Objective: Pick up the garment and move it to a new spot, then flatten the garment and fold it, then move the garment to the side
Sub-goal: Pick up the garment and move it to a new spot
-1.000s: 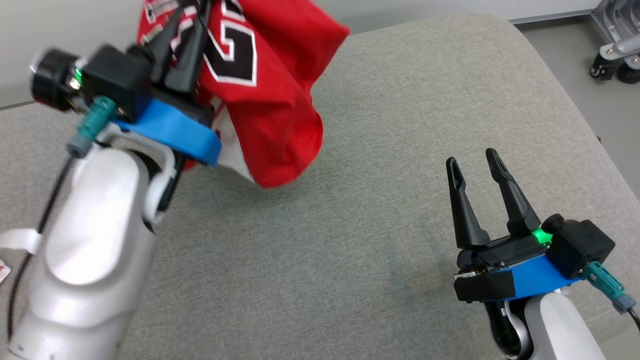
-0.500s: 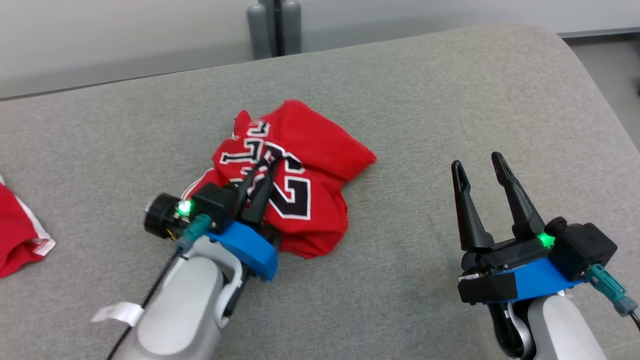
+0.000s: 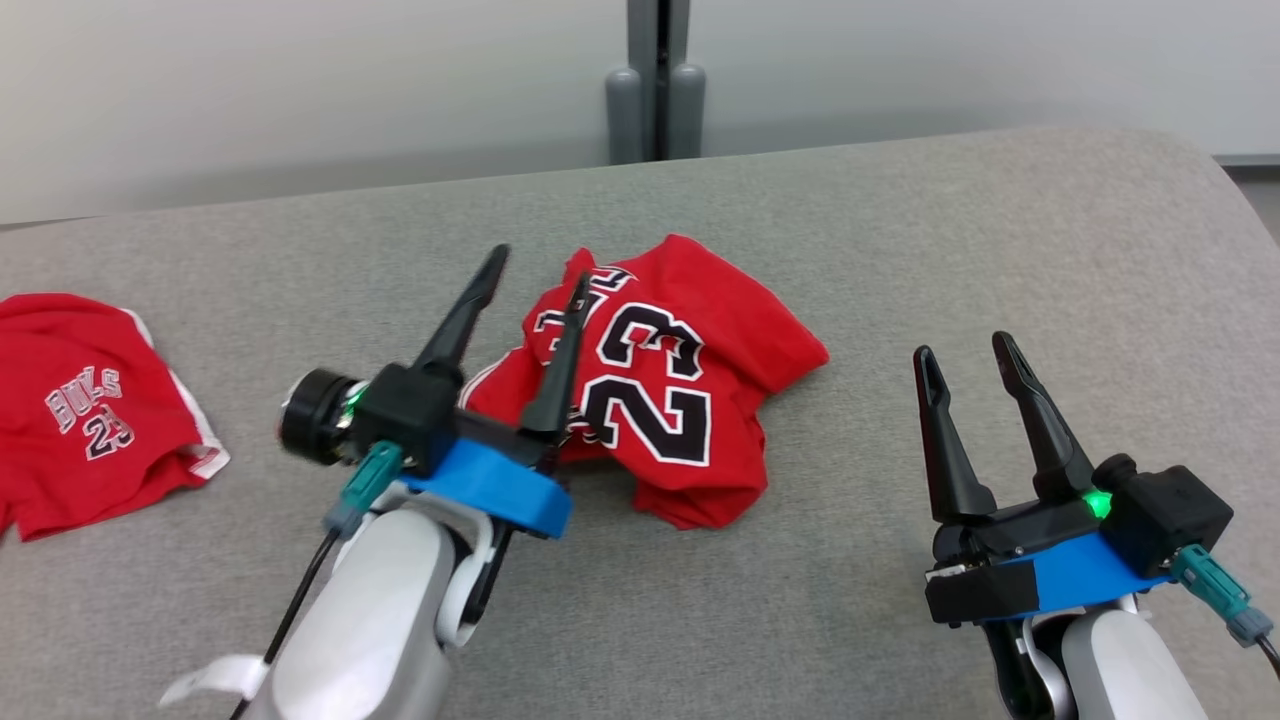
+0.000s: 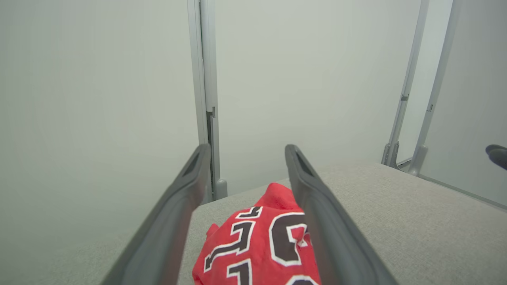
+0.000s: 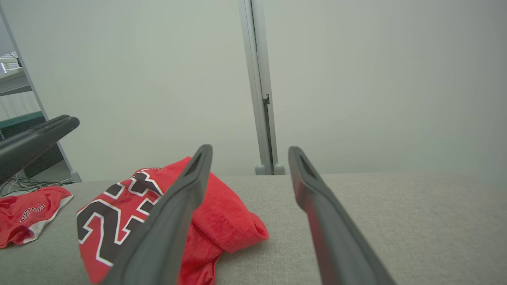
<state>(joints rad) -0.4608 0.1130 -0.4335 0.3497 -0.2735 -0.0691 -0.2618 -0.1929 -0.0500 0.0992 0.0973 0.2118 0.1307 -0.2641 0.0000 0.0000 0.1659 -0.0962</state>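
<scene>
- Grey woven pad (image 3: 900, 250) runs across your workspace, with a pale wall (image 3: 300, 90) behind it and a grey post (image 3: 655, 90) standing at the far edge.
- You see the task's thing, a crumpled red jersey (image 3: 690, 400) with black, white-edged numerals, lying in a heap near the middle of the pad.
- A second ago that jersey hung in the air, pinched in the left gripper (image 3: 540, 267). Half a second ago it was down on the pad with the fingers still closed on it.
- Now the left gripper's fingers are spread wide and hold nothing. They sit at the jersey's left edge, one finger crossing the cloth in the head view. Whether it touches the fabric you cannot tell.
- From the left wrist view the jersey lies low between the two fingers.
- Your right gripper (image 3: 964, 346) stands wide and empty as before, well to the right of the jersey.
- The head camera has turned since the earlier pictures, so a second red garment (image 3: 90, 410) with white trim now shows at the pad's left end.
</scene>
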